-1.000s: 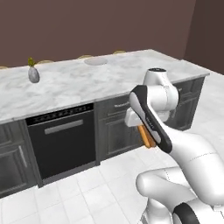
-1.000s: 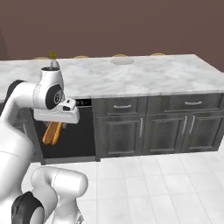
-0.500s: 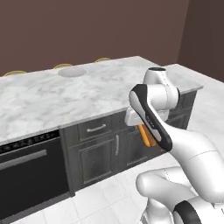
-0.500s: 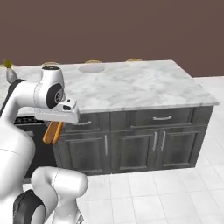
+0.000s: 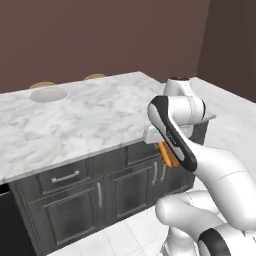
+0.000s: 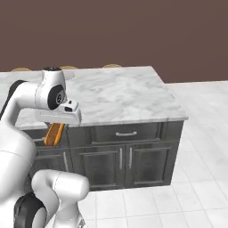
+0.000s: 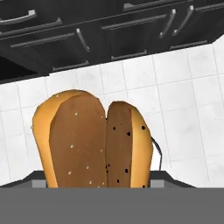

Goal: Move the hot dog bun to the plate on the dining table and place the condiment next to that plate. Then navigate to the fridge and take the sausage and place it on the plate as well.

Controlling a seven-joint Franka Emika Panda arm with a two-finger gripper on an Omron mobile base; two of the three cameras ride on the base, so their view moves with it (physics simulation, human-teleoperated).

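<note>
Mid-carry on step one, looks like: hot dog bun (image 7: 94, 140) pinched in the claw (image 5: 169, 156), hanging low in front of the dark cabinets (image 6: 120, 158), below the edge of the marble surface (image 6: 133, 95). Split halves clear in the hand view, white tile floor (image 7: 183, 109) just past the bun. Farther back on that surface, a pale plate (image 5: 48, 94) near the far edge, well apart from the bun. Next up, probably: get closer, lift the bun above the surface edge, reach across to the plate. Condiment and sausage not started yet.
</note>
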